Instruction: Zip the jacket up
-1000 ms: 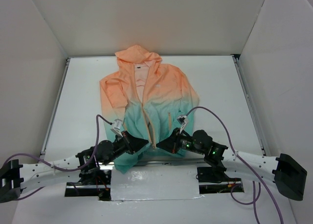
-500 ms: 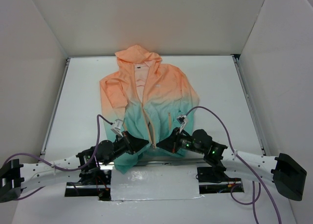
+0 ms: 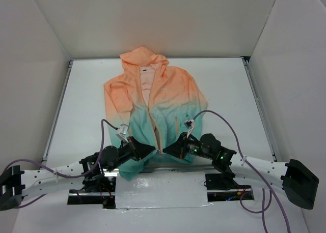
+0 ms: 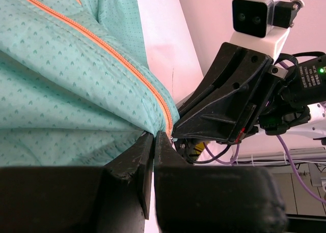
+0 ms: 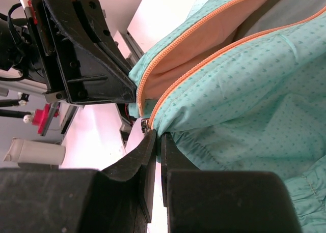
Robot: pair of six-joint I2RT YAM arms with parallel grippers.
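Table (image 3: 229,80): the jacket (image 3: 163,98) lies flat on it, hood toward the far wall, teal hem at the near edge just ahead of the arm bases. The front is unjoined at the hem; the two halves of the orange zipper (image 5: 204,55) part there, as the right wrist view shows. Your left gripper (image 4: 154,136) has its jaws drawn almost together, with only a thin slit between them, pinching the hem at the foot of its zipper half. Your right gripper (image 5: 158,136) is closed the same way on the opposite hem corner, with a small metal piece, probably the slider (image 5: 144,125), just at its fingertip. The two grippers sit nearly nose to nose. Risks, as judged: the fabric is thin and the bite shallow, so a pull could slip it out of the jaws; a slight twist would misalign the zipper ends; closing further could knock the grippers together; loose cloth could snag in the teeth.
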